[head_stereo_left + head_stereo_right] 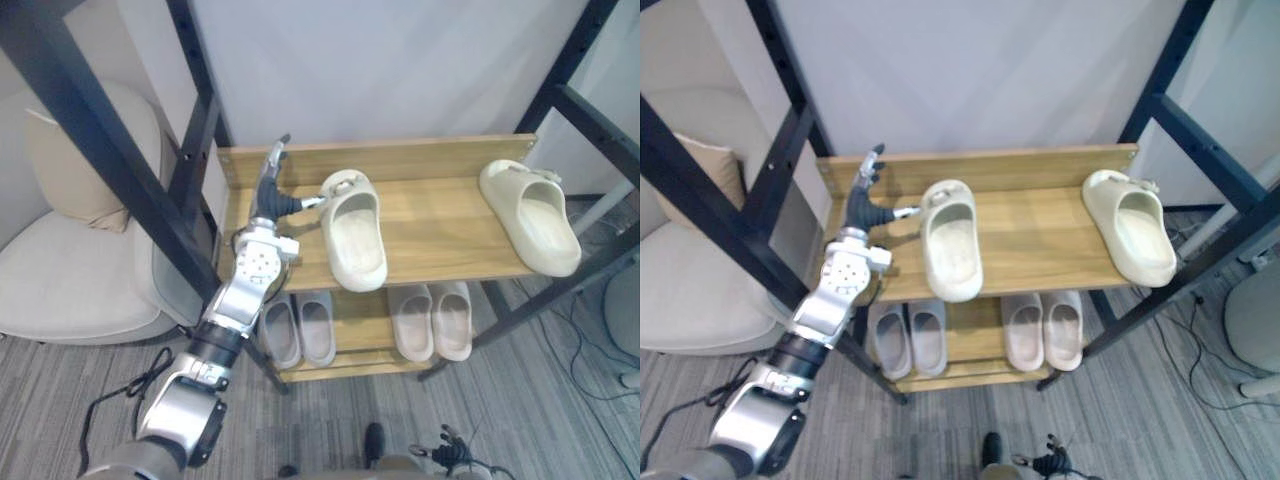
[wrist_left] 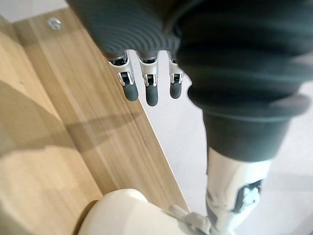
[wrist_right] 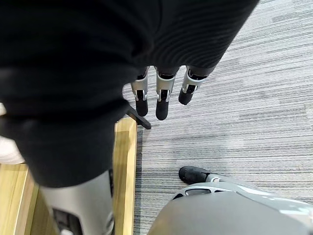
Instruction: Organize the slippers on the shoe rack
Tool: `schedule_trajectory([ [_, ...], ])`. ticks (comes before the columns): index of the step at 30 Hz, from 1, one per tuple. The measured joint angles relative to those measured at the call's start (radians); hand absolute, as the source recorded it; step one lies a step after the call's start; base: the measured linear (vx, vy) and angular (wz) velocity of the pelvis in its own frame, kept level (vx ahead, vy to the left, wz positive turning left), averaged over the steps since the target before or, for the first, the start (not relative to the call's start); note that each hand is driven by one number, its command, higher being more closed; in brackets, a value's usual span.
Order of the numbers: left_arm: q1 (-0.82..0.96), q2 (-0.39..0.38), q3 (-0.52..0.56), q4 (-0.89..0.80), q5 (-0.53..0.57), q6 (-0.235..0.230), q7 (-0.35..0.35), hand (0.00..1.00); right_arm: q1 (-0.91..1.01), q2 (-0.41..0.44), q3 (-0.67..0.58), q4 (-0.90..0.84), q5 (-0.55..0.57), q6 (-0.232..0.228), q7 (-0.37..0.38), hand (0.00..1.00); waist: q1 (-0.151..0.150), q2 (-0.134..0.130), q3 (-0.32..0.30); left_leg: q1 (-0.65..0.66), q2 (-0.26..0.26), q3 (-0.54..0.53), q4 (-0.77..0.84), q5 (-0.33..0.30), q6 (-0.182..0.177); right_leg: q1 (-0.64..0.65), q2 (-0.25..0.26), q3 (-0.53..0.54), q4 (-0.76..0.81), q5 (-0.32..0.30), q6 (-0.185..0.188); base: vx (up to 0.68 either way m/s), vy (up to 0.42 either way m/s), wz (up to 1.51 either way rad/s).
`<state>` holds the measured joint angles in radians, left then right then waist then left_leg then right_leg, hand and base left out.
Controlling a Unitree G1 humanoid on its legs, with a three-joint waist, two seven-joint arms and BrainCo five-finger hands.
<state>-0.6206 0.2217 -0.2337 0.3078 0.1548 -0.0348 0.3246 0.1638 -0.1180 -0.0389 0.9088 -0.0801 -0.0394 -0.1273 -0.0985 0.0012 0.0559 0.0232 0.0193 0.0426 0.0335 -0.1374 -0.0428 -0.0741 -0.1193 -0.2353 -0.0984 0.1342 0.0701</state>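
Observation:
The shoe rack's wooden top shelf (image 1: 440, 160) carries two cream slippers. One slipper (image 1: 352, 230) lies left of the middle; the other (image 1: 528, 215) lies at the right end, partly over the front edge. My left hand (image 1: 272, 192) hovers over the shelf's left end, open with straight fingers (image 2: 150, 92). Its thumb (image 2: 234, 196) reaches to the near slipper's (image 2: 132, 215) rim and looks to touch it. My right hand (image 3: 159, 100) hangs open over the carpet beside the rack's lower board (image 3: 124, 171).
On the lower shelf stand a grey pair (image 1: 298, 328) and a beige pair (image 1: 432, 320) of slippers. A beige armchair (image 1: 70, 270) sits left of the rack. Black frame posts (image 1: 100, 150) cross at the left, and another (image 1: 590, 110) at the right. A white wall is behind.

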Motion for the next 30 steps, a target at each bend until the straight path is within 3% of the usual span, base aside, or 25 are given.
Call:
schedule_trajectory([
  [24, -0.027, -0.002, -0.043, -0.006, 0.002, -0.001, -0.003, 0.0, -0.007, 0.0, -0.007, -0.026, 0.0, 0.001, -0.001, 0.0, -0.011, 0.007, 0.034, 0.01, 0.003, 0.009, -0.016, 0.0, 0.0, -0.001, 0.003, 0.005, 0.0, -0.001, 0.001, 0.0, 0.0, 0.0],
  [30, -0.029, -0.02, -0.098, -0.086, 0.001, 0.0, -0.002, 0.0, -0.006, 0.0, -0.01, -0.027, 0.0, 0.0, -0.002, 0.0, -0.006, 0.009, 0.035, -0.011, -0.002, -0.004, -0.009, 0.002, 0.002, -0.012, -0.006, 0.0, 0.0, -0.001, 0.001, 0.0, 0.0, 0.07],
])
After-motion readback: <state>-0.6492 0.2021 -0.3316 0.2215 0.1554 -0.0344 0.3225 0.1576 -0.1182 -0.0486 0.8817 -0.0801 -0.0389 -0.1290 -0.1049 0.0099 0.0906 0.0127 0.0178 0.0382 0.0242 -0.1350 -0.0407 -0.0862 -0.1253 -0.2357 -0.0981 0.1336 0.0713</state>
